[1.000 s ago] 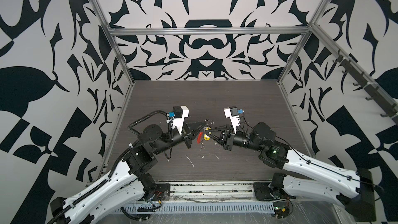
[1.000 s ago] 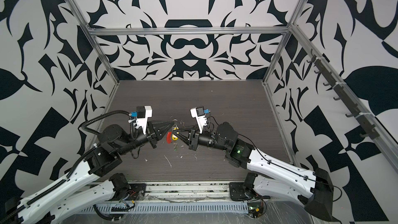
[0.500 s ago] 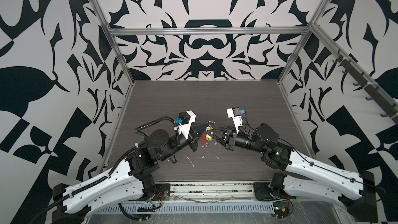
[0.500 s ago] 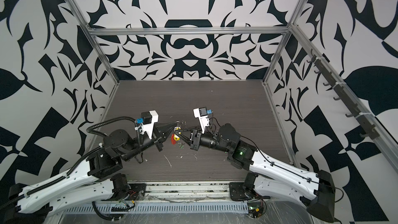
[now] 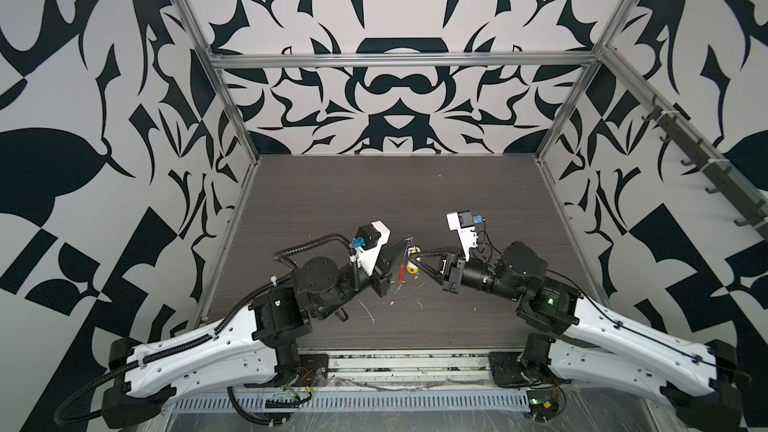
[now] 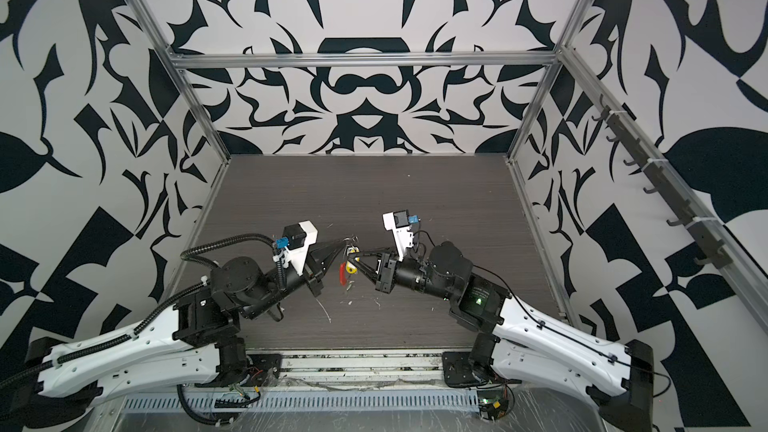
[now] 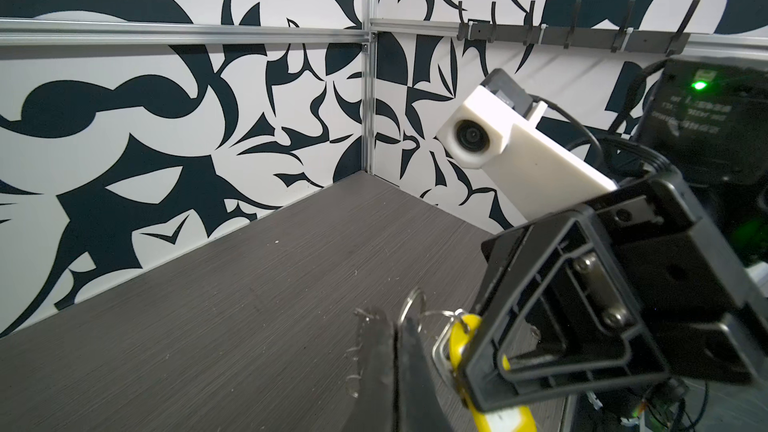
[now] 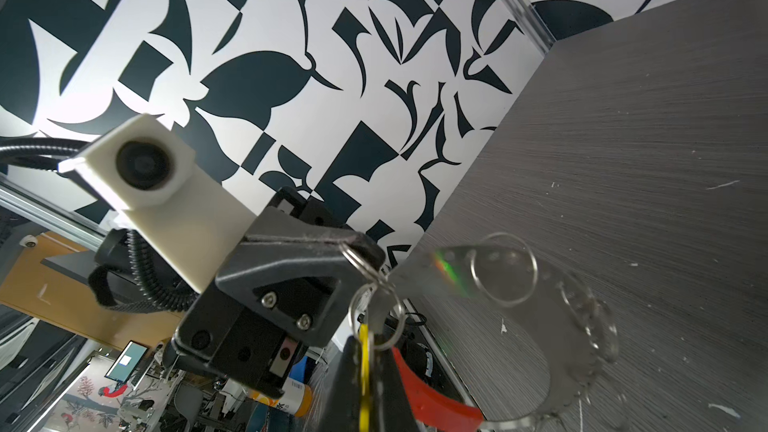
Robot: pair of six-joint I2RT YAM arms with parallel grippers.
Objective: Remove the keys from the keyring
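Left jaws advanced, yellow tag (image 7: 460, 336) unreadable

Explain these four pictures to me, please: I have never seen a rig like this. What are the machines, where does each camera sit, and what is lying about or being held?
Two robot arms stand at the front edge of a dark table inside a patterned booth. Both top views look down on the whole scene from overhead. The other two pictures come from a camera on each arm's wrist, so each shows its own fingertips and the opposite arm. The left gripper is shut on a small split ring. The right gripper is shut on the yellow tag of a key. Between them hangs the keyring, easiest to spot by its red sleeve. On the table itself I can make out small pale scraps.
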